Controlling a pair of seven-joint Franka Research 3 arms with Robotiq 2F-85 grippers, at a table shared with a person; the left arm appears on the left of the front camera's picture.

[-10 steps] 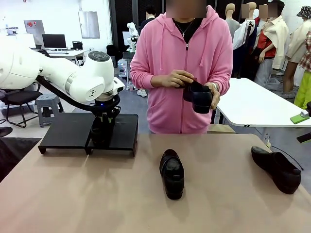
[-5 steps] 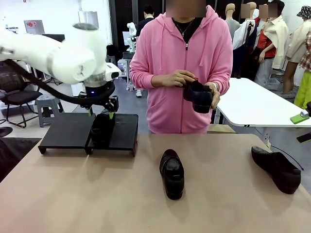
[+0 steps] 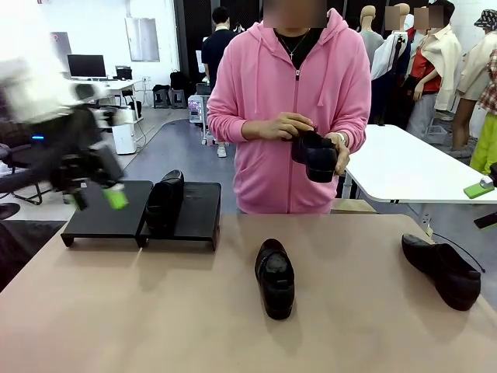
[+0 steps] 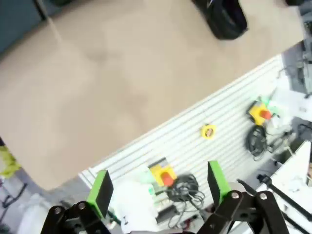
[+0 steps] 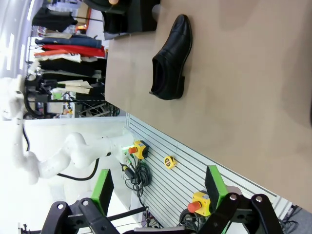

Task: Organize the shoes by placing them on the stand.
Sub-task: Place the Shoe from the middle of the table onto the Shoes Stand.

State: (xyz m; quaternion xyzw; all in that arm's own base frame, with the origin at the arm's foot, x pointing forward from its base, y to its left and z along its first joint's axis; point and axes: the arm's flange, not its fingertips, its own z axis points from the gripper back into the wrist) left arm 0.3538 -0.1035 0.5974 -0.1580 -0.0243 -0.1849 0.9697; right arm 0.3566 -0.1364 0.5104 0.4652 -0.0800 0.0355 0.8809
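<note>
One glossy black shoe (image 3: 165, 202) stands on the black stand (image 3: 105, 214), at the seam between its two trays. My left gripper (image 3: 97, 199) hangs blurred over the stand's left end, apart from that shoe, open and empty; its wrist view shows the left gripper (image 4: 158, 187) over the tan table with a shoe (image 4: 222, 17) far off. A second shoe (image 3: 275, 277) lies mid-table and a third shoe (image 3: 441, 270) lies at the right. The person holds a fourth shoe (image 3: 314, 155) in both hands. My right gripper (image 5: 158, 190) is open, facing a shoe (image 5: 170, 58).
The person in a pink hoodie (image 3: 291, 101) stands at the table's far edge. A white table (image 3: 411, 167) is behind at the right. The robot-side edge borders a slatted panel (image 4: 195, 141) with cables and buttons.
My left gripper has opened, let go of the shoe on the stand, then risen and swung left away from it. The other shoes and the person's hands have stayed put.
</note>
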